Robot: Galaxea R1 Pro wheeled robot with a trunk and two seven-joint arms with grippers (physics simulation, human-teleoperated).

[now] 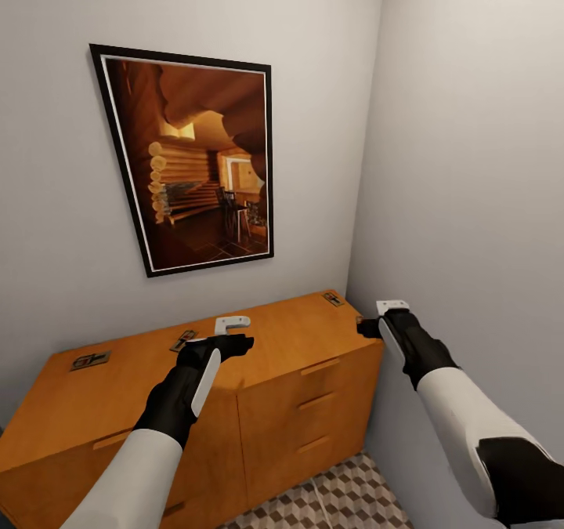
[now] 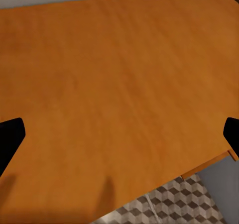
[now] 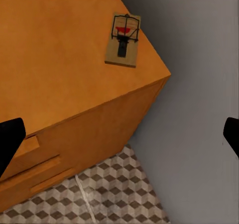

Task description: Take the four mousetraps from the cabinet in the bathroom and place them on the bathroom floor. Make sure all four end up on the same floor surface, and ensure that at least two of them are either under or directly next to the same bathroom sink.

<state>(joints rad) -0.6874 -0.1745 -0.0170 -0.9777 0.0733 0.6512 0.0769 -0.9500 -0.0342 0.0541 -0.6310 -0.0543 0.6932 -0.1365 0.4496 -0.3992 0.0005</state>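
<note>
Standing low and wide across the lower half of the head view: the cabinet (image 1: pixel 298 403), smooth orange-brown wood with a flat top and plain drawer fronts cut by slim rectangular pulls. Lying flat on that top, three mousetraps showing: one (image 1: pixel 89 360) at the left edge, one (image 1: pixel 184 340) near the centre just beside the left arm, and one (image 1: pixel 334 298) at the far right corner against the wall join. In the right wrist view, a fourth mousetrap (image 3: pixel 123 40) appearing as a pale wooden rectangle with dark wire parts and a red patch, sitting close to the cabinet's sharp corner.

Hovering over the middle of the cabinet top, the left gripper (image 1: pixel 232 333), black-gloved with a white finger; fingertips sitting wide apart at both edges of its wrist view, nothing between them, only bare grained wood (image 2: pixel 114 94) below. Hovering just off the cabinet's right end, the right gripper (image 1: pixel 388 316), likewise spread wide and holding nothing.

Showing at the bottom of the frame, the bathroom floor (image 1: pixel 345 498), tiled in a brown-and-beige cube pattern. Hanging on the smooth grey wall at upper left, a black-framed picture (image 1: pixel 196 161) of a log interior.
</note>
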